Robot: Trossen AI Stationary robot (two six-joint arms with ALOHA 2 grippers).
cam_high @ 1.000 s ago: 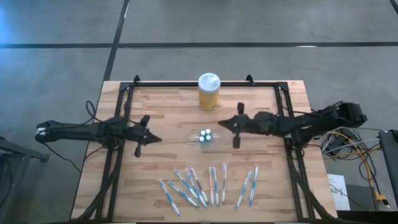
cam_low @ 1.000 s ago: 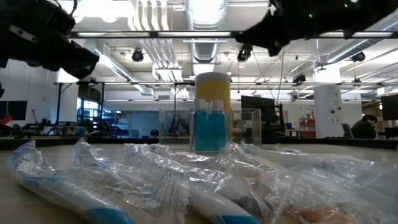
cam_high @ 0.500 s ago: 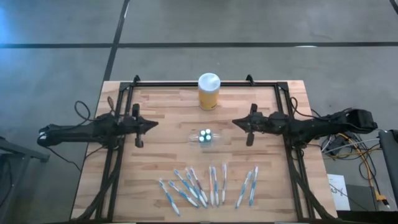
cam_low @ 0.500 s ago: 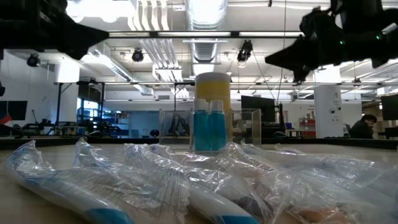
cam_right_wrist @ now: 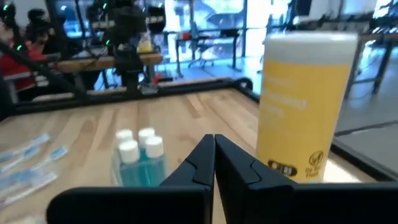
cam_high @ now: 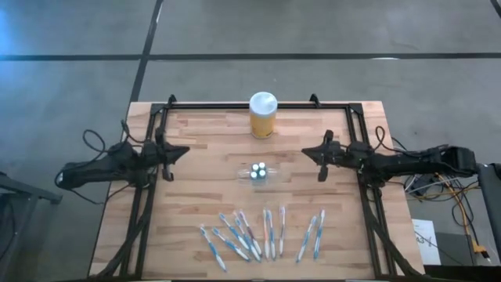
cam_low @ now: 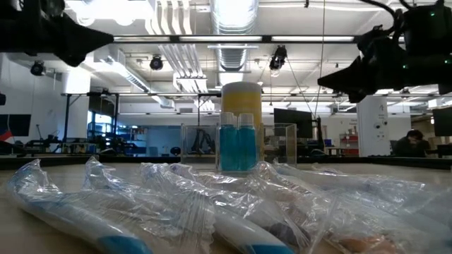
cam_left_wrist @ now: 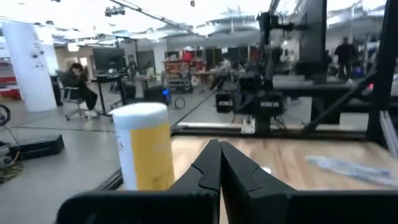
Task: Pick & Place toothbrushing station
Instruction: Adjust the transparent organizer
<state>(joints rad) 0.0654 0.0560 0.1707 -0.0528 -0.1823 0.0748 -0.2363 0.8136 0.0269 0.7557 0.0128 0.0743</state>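
While both dark arms sit back at the sides of the wooden table [cam_high: 211, 192], nothing is in either gripper. Seen from above, the left gripper [cam_high: 177, 153] points inward near the table's left edge. Its own wrist camera shows its two fingers [cam_left_wrist: 208, 168] pressed together with no gap, holding nothing. The right gripper [cam_high: 311, 153] mirrors it near the right edge, and its fingers [cam_right_wrist: 202, 160] are likewise closed tip to tip and empty.

Between the two grippers, well apart from each, the small clear holder [cam_high: 259, 171] stands upright near the middle of the table. It carries tiny white-capped tubes [cam_right_wrist: 139, 144] filled with blue liquid, which the low camera shows as blue tubes inside clear plastic walls. Behind it, toward the far edge of the table, stands a yellow jar [cam_high: 263, 116] with a white lid. In the low view the jar appears directly behind the holder.

Nearer the front edge, blue-and-white toothbrushes [cam_high: 268, 233] lie flat in a loose row, each in a crinkled clear wrapper. Those at the left of the row overlap at angles, while those at the right lie roughly parallel. None touches the holder.

A seated person [cam_left_wrist: 79, 87] shows in the room beyond the table.
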